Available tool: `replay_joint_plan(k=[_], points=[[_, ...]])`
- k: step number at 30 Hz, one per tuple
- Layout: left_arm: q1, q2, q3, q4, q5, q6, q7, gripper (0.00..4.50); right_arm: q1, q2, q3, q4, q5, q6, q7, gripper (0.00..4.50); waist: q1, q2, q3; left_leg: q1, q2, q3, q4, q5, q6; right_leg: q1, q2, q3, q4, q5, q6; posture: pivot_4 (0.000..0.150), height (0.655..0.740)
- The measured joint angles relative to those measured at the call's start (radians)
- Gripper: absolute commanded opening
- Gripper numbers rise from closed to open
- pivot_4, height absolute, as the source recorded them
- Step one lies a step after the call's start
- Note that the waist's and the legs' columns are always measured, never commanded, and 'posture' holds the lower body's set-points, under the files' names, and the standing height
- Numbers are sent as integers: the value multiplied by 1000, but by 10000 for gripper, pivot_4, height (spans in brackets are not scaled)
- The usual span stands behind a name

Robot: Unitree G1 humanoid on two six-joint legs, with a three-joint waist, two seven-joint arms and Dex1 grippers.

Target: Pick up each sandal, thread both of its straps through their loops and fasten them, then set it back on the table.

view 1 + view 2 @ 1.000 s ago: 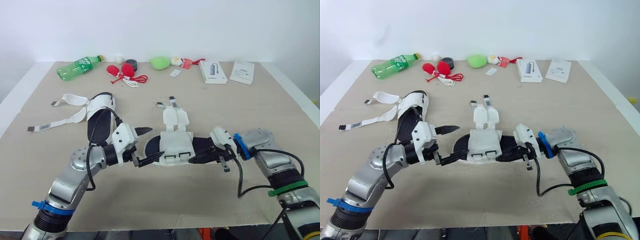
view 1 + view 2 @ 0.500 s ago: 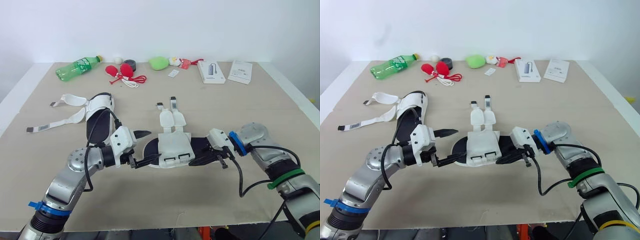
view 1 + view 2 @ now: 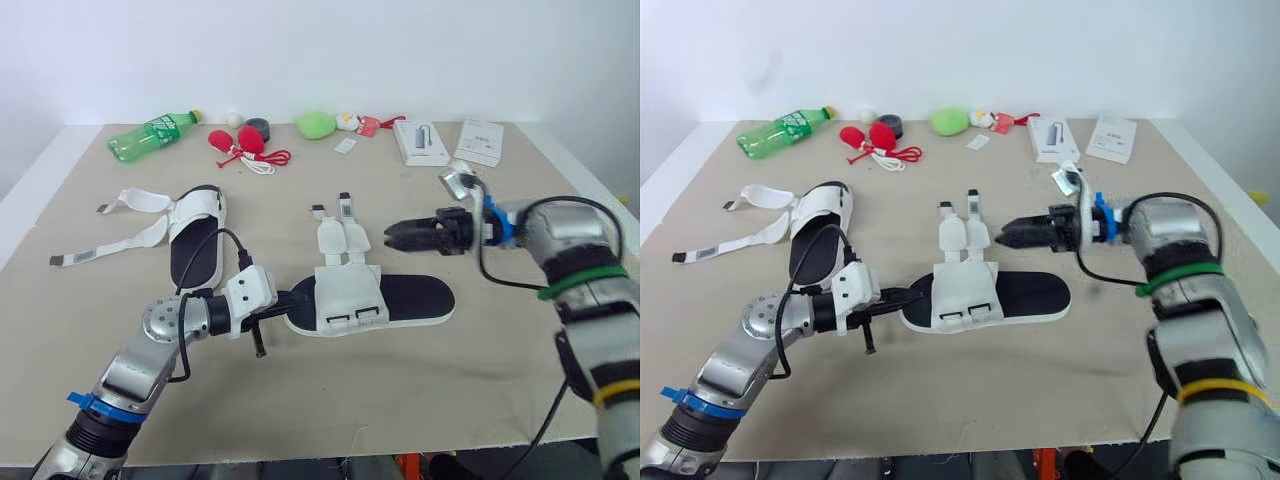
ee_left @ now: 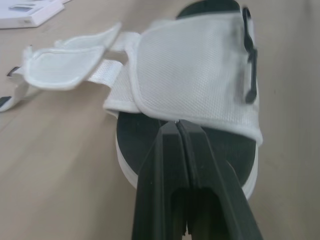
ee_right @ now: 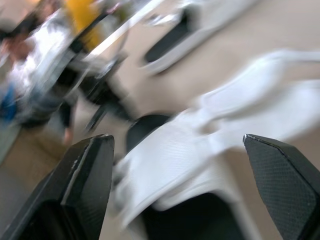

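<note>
Two sandals lie on the worktop [image 3: 300,400]. From my head, the nearer sandal [image 3: 410,297] sits in the middle, its long axis running across from my left to my right. It has a black footbed on a white sole, with a broad white mesh upper [image 3: 350,292] over its left half. Two black loops [image 3: 350,318] sit on the upper's near edge. Its two straps [image 3: 342,232] lie unthreaded, stretched flat away from me towards the far side. The other sandal [image 3: 195,248] lies well to the left, long axis running near to far, with its straps spread out leftward. My left tool [image 3: 283,300] is at the nearer sandal's left end, low over the worktop. My right tool [image 3: 390,236] hovers above the worktop just right of the straps, pointing left, apart from the sandal.

From my left wrist, the fingers [image 4: 165,165] are clenched together with nothing between them. Their tips are at the edge of the upper, over the black footbed.

From my right wrist, the fingers [image 5: 85,170] are spread wide, released, and the white upper and straps show between them.
</note>
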Motion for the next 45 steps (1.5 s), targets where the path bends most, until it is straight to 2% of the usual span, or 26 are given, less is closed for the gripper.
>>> replay_joint_plan(k=[1, 8, 17, 21, 25, 27, 28, 29, 32, 42, 45], points=[[-4, 1, -5, 6, 9, -18, -11, 182, -25, 51, -22, 80, -41, 16, -60, 45000, 1, 0, 0, -1, 0, 0, 0, 0, 0, 0, 0, 0, 0, 0, 1, 1500, 7400], [-21, 0, -8, 29, 22, -36, -29, 182, -88, 193, -163, 308, -142, 33, -272, 45000, 4, 0, 0, -5, -1, -2, 0, -1, 2, -2, 1, 0, 1, 2, 5, 1500, 7400], [-17, -3, -9, 28, 30, -40, -28, 182, -138, 292, -416, 421, -150, -14, -556, 45000, -1, 1, 0, -5, 0, -2, 0, -1, 2, -2, 2, 0, 1, 2, 6, 1500, 7400], [-10, -3, -9, 22, 32, -40, -26, 182, -138, 311, -451, 421, -177, -31, -587, 45000, -2, 1, 0, -5, 0, -2, 0, -1, 2, -2, 2, 0, 1, 2, 6, 1500, 7400], [-4, -7, -9, 1, 41, -39, -17, 0, -138, 340, -502, 429, -197, -56, -638, 32901, -3, 1, 0, -5, 0, -3, 0, -1, 2, -2, 2, 0, 1, 2, 7, 1500, 7400], [1, -12, -10, -8, 44, -38, -11, 0, -138, 349, -509, 434, -212, -65, -645, 22399, -3, 1, 0, -5, 0, -3, 0, -1, 2, -2, 2, 0, 1, 2, 7, 1500, 7400], [3, -14, -11, -10, 46, -38, -9, 0, -138, 352, -511, 435, -218, -67, -645, 19766, -3, 1, 0, -5, 0, -3, 0, -1, 2, -2, 2, 0, 1, 2, 7, 1500, 7400], [5, -14, -12, -10, 47, -38, -8, 0, -138, 354, -518, 436, -223, -69, -644, 13389, -3, 1, 0, -5, 0, -3, 0, -1, 2, -2, 3, 0, 1, 2, 6, 1500, 7400], [8, -15, -12, -11, 48, -37, -7, 0, -143, 355, -532, 436, -247, -78, -634, 395, -3, 1, 0, -5, 0, -3, 0, -1, 2, -2, 3, 0, 1, 2, 7, 1500, 7400], [11, -20, -17, -13, 49, -36, -4, 0, -151, 354, -552, 435, -282, -164, -537, 395, -5, 1, 0, -4, 0, -3, 0, -1, 2, -2, 3, 0, 1, 2, 7, 1500, 7400], [11, -22, -17, -13, 50, -36, -3, 0, -148, 347, -506, 410, -336, -316, -382, 395, -6, 1, 0, -4, 0, -3, 0, -1, 2, -2, 3, 0, 1, 2, 7, 1500, 7400]])
